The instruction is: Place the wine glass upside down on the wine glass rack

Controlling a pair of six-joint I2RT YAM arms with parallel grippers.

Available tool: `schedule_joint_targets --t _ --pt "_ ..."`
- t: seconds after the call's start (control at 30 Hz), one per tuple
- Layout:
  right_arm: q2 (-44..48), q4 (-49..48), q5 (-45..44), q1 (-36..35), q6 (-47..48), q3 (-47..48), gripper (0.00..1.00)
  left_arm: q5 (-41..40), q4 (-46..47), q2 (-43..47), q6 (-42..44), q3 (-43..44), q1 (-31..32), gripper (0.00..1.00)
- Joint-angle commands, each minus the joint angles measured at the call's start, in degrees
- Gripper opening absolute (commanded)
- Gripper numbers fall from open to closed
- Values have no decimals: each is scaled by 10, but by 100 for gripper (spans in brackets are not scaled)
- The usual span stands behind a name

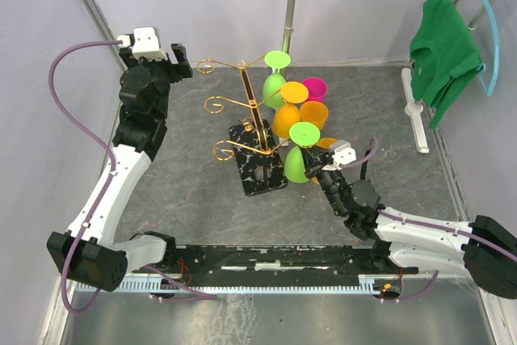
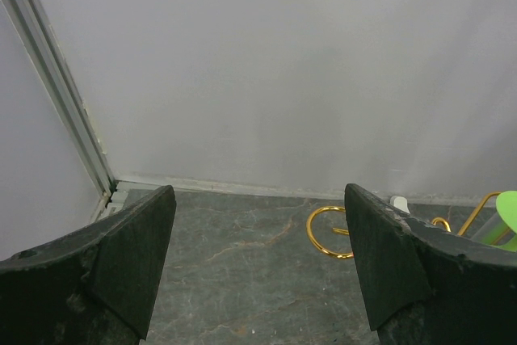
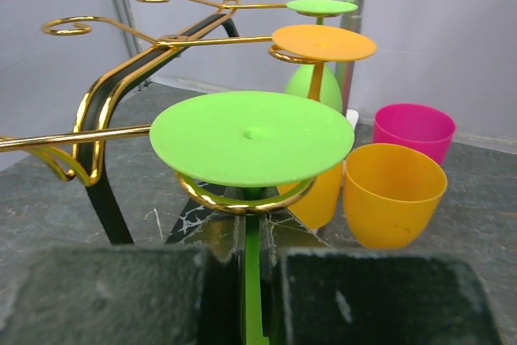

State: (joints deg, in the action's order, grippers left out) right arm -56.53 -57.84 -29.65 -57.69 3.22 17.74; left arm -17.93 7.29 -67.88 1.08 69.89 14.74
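Note:
The gold wine glass rack [image 1: 252, 115] stands on its black marbled base [image 1: 258, 169] mid-table. My right gripper [image 1: 317, 169] is shut on the stem of an upside-down green wine glass [image 1: 300, 151]. In the right wrist view the glass's round foot [image 3: 252, 136] lies on top of a gold ring arm [image 3: 242, 204], and the stem hangs down between my fingertips [image 3: 252, 280]. A second green glass [image 1: 276, 78] and an orange glass [image 1: 289, 111] hang upside down on other arms. My left gripper [image 1: 182, 58] is open and empty at the far left corner, and gold rack arms and part of a green glass lie ahead of it [image 2: 258, 264] to the right.
An orange cup [image 3: 393, 194] and a pink cup [image 3: 412, 128] stand on the table just right of the rack. A white pole stand [image 1: 291, 6] rises behind, with a green cloth [image 1: 443, 54] hanging at the right. Walls enclose the left and back.

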Motion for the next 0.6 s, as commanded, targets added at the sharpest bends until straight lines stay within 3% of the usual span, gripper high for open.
schedule_joint_targets --t 0.0,0.23,0.4,0.57 --pt "10 18 -37 2 16 -12 1 -1 27 8 9 -1 -2 91" --pt "51 50 -43 2 19 -22 1 -2 27 10 6 -5 -1 91" --pt "116 168 15 2 10 -22 1 -5 29 15 7 -13 -1 91" --pt "137 185 56 1 24 -37 1 -6 31 16 5 -17 -1 91"
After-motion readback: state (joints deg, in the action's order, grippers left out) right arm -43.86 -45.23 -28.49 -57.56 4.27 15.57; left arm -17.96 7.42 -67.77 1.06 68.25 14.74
